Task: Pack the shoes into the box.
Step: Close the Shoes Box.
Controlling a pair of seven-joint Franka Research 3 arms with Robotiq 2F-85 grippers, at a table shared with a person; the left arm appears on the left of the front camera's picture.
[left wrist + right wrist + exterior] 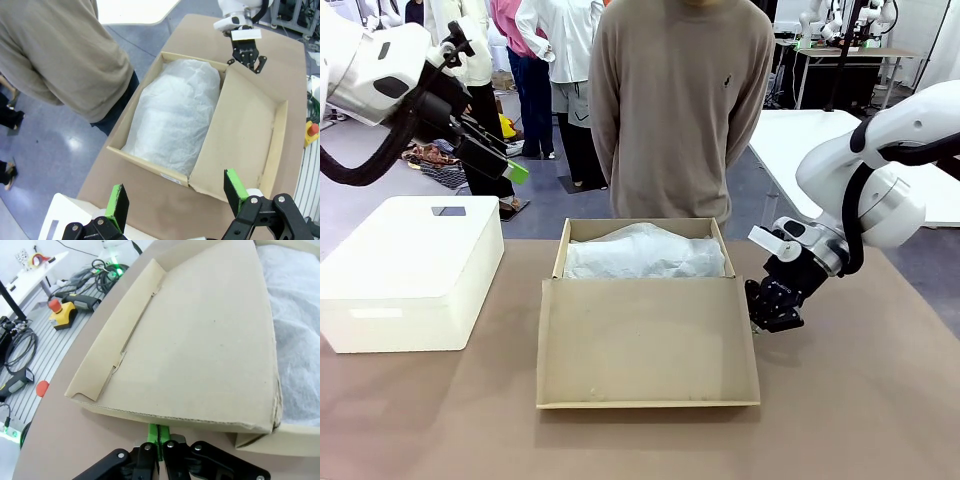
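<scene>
R gripper (760,322) pads pressed together, empty, low by the lid (645,340) edge of the box (582,230). L gripper (175,195) spread, raised above. Tissue (172,115) covers interior; shoes presumably beneath. Recommend lifting lid from underside, slow, w/o dragging box.

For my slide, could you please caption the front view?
Open box with tissue paper; right gripper at its lid edge.

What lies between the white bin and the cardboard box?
Only bare brown table, seen in the front view, lies between the white bin and the box.
</scene>
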